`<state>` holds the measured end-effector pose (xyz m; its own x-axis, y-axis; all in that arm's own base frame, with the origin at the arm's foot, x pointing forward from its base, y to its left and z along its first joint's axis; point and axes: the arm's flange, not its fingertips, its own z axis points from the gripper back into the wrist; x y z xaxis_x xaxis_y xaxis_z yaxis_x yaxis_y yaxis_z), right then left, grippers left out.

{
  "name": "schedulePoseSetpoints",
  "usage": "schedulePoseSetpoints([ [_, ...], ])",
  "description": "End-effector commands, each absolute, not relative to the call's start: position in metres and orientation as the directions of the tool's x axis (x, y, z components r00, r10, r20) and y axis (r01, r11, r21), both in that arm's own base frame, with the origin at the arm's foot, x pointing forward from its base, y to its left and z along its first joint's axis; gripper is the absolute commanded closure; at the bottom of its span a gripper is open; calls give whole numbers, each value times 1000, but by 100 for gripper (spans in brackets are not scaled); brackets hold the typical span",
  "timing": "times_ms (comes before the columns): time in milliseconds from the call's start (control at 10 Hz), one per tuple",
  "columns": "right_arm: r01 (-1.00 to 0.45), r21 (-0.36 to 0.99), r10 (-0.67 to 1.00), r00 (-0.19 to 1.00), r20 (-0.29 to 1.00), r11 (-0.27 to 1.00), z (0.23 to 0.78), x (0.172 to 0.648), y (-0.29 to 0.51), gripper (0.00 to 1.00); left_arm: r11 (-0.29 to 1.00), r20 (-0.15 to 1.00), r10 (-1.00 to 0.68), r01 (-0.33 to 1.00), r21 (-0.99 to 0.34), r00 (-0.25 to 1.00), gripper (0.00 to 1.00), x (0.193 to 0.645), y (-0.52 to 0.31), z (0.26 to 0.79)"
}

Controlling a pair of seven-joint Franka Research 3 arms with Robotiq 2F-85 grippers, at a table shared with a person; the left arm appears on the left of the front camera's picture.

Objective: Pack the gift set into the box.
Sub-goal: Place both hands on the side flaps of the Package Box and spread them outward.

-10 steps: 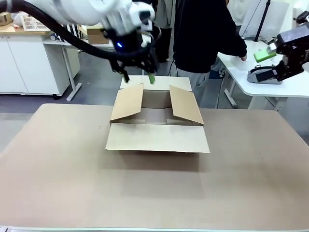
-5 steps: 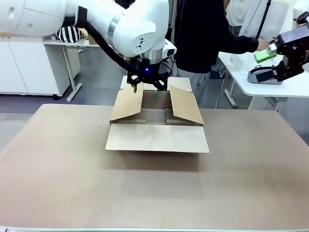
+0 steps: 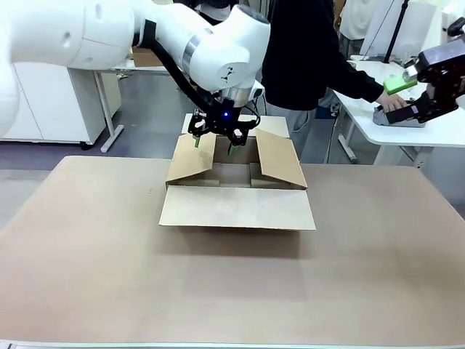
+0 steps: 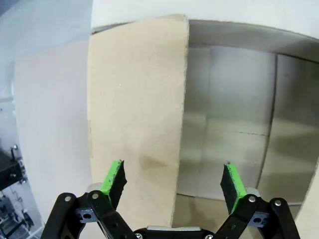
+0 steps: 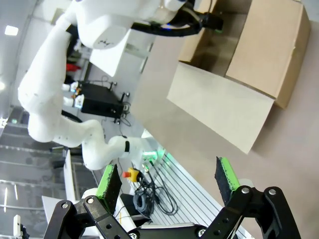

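The brown cardboard box (image 3: 236,208) lies on the table's far middle with its flaps open: front flap flat, side flaps raised. My left gripper (image 3: 214,144) hangs open over the far end of the left side flap (image 3: 192,155). In the left wrist view, the left gripper (image 4: 173,180) straddles that flap's edge (image 4: 134,119), with the bare box floor (image 4: 234,134) beyond. My right gripper (image 3: 418,76) is held high at the far right, open and holding nothing. In the right wrist view, the right gripper (image 5: 167,178) looks sideways across the table, with the box (image 5: 269,45) at the top right. The gift set is out of view.
A person in a dark top (image 3: 305,51) stands behind the box, one hand (image 3: 392,102) on a grey device (image 3: 398,113) on the white side table (image 3: 436,131) at right. White cabinets (image 3: 43,94) stand at the back left. The brown tabletop (image 3: 109,276) spreads out in front.
My left arm has swung in from behind the box and come down over the left side flap. The person's hand has reached right to the device on the side table. The right gripper stays put.
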<state>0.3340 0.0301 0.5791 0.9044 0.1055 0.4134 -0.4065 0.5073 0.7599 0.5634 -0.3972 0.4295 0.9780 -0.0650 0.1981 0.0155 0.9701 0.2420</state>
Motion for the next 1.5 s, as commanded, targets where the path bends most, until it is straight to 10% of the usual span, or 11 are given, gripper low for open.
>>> schedulePoseSetpoints([
  [0, -433, 758, 111, 892, 438, 487, 579, 336, 31, 0, 952, 217, -43, -26, 305, 975, 0, 564, -397, 433],
  [1400, -433, 758, 111, 892, 438, 487, 579, 336, 31, 0, 895, 266, 22, -138, 425, 964, 0, 548, -317, 479],
])
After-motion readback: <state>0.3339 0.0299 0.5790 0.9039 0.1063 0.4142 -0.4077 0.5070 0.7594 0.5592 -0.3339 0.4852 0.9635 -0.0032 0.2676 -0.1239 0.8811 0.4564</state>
